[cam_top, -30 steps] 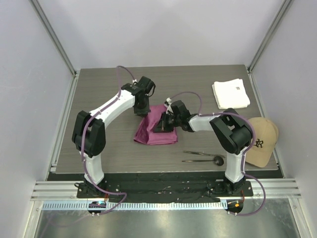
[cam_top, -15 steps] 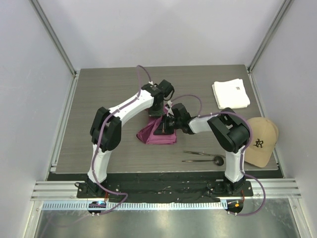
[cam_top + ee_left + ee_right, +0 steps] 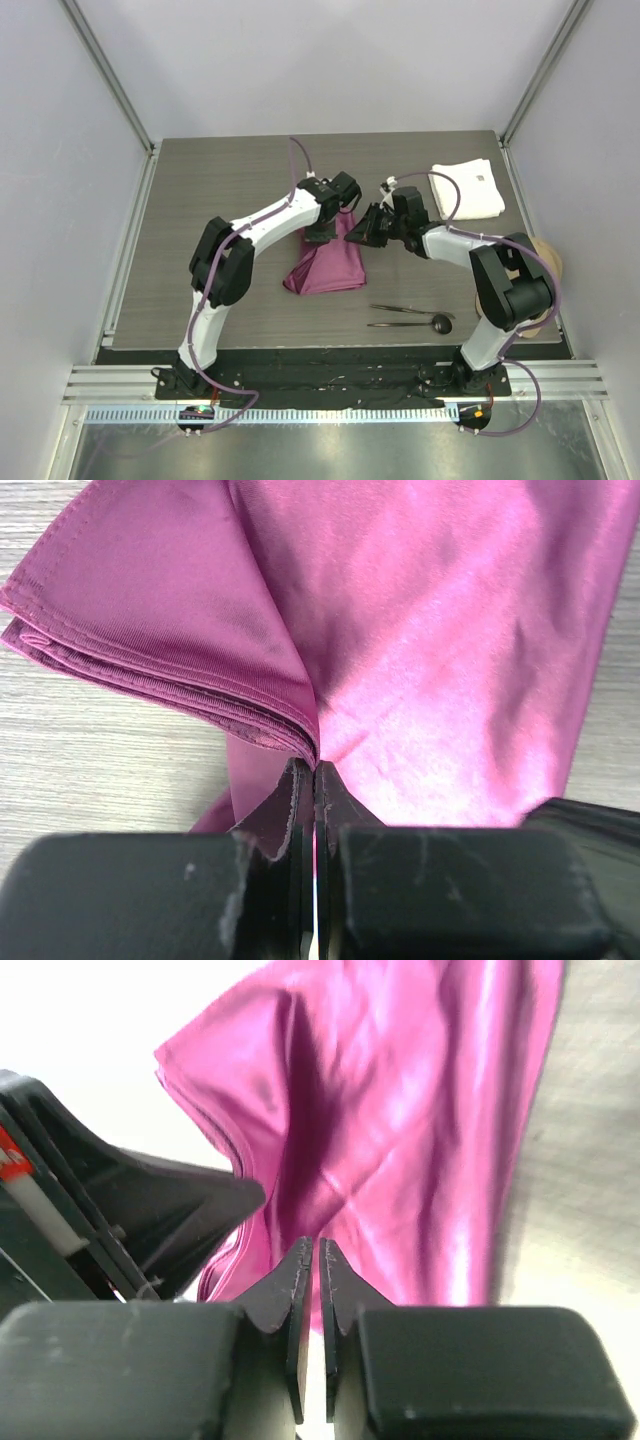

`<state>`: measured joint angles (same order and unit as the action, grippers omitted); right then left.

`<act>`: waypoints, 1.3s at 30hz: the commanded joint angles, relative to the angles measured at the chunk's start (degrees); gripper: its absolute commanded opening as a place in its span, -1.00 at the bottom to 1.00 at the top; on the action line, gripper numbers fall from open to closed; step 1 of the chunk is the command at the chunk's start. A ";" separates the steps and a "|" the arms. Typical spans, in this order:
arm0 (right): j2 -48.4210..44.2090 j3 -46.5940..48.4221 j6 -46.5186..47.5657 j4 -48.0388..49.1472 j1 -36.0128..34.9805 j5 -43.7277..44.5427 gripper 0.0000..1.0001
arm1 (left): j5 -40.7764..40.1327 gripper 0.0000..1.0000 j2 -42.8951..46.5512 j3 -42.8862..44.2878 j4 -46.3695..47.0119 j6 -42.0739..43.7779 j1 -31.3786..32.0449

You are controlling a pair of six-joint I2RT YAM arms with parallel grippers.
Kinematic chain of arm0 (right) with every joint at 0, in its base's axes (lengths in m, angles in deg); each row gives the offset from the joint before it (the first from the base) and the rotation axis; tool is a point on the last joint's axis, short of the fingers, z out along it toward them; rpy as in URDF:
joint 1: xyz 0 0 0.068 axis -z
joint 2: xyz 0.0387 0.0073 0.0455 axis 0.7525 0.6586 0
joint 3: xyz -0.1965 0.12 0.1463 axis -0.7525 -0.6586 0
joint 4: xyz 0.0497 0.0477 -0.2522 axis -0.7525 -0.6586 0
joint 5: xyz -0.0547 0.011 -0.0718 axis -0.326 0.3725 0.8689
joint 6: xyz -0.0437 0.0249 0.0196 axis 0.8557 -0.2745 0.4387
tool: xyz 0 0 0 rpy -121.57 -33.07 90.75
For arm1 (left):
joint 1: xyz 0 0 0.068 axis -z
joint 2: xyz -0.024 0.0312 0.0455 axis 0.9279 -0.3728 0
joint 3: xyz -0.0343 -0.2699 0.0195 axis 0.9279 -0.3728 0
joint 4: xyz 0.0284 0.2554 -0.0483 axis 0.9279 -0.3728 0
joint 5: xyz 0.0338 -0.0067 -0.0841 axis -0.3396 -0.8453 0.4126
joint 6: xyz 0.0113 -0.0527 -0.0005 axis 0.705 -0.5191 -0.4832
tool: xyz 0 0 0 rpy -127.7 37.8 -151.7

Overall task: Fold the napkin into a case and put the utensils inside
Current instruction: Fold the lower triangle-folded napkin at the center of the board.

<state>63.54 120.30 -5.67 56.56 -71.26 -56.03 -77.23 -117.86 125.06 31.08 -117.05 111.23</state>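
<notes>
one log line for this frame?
stage: napkin folding | left pincer: shut on napkin | right pincer: near napkin, grip unclear | utensils: on table, not inside

Left of left fingers (image 3: 288, 815): bare counter (image 3: 200, 200), open passage | between left and right fingers (image 3: 285, 1295): tight, held-up napkin (image 3: 330, 265) hangs there | near side of right fingers: utensils (image 3: 438, 322) lie crosswise | right of them: white cloth (image 3: 467, 189), cap (image 3: 548, 268) farther out.
</notes>
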 commanded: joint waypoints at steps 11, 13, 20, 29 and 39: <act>3.60 -5.46 2.82 3.88 0.58 -3.19 -0.98 | -3.23 -1.00 -2.52 -0.53 4.36 -4.27 -0.13; 3.16 -6.43 2.72 4.42 -0.39 -2.58 -0.98 | -2.97 -1.00 -2.87 -0.36 4.62 -4.35 -0.05; 2.99 -8.10 0.71 4.94 -1.97 -1.00 -0.98 | -3.94 -1.00 -4.54 -0.01 4.98 -4.27 -0.22; 1.76 -10.92 -4.48 10.93 -2.15 -1.70 -0.97 | -3.59 -1.00 -5.34 -1.76 7.26 -3.21 -0.22; -0.53 -4.31 -2.63 9.15 -0.56 -5.29 -0.76 | -1.40 -1.00 -2.52 -6.69 13.85 -4.53 -1.19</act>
<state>66.52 115.97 -7.90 61.50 -71.13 -58.22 -79.40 -121.47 119.40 40.76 -120.22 110.96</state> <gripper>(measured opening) 0.085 0.017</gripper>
